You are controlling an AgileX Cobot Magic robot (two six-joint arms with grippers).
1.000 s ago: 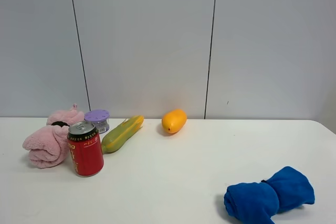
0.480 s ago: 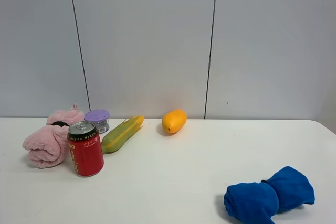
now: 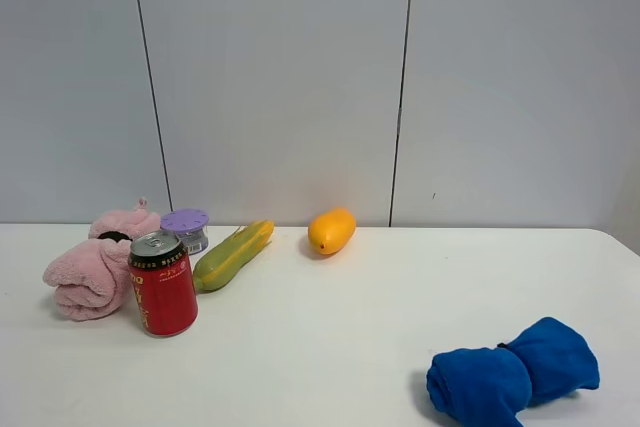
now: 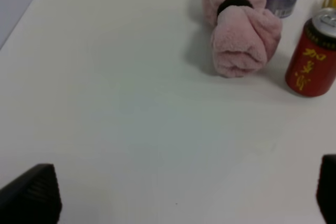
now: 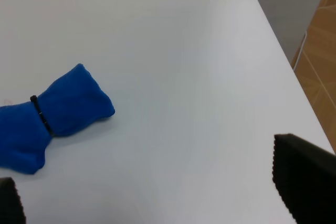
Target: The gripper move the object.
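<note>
The pink rolled towel [image 3: 92, 269] with a black band lies at the far left of the white table [image 3: 350, 327], just behind and left of a red can. It also shows in the left wrist view [image 4: 239, 30], lying well ahead of my left gripper [image 4: 181, 190], which is open and empty above bare table. My right gripper [image 5: 155, 184] is open and empty, above the table near its right edge, with the blue rolled towel [image 5: 50, 111] off to one side. Neither gripper shows in the exterior high view.
A red can [image 3: 163, 284] stands beside the pink towel, with a purple-lidded jar [image 3: 186, 228], a corn cob [image 3: 233, 254] and an orange mango [image 3: 331, 230] behind. The blue towel [image 3: 510, 372] lies at the front right. The table's right edge [image 5: 286, 72] drops to the floor.
</note>
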